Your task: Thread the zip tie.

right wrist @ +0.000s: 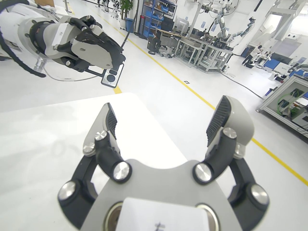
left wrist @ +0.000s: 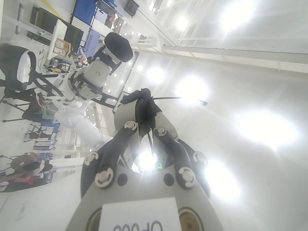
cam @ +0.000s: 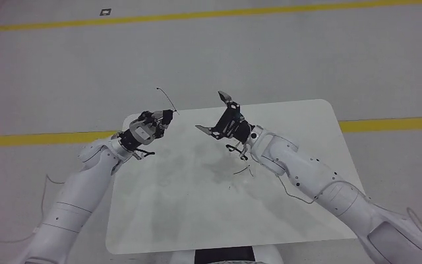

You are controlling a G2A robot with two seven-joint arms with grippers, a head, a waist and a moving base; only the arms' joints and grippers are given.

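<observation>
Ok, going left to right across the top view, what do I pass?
Small floor marker → left gripper, shut on the zip tie → right gripper, open → the table at its right edge.

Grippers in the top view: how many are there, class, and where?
2. The left gripper, shut on the zip tie, is at the far left corner of the table; the right gripper, open, is at its far edge.
</observation>
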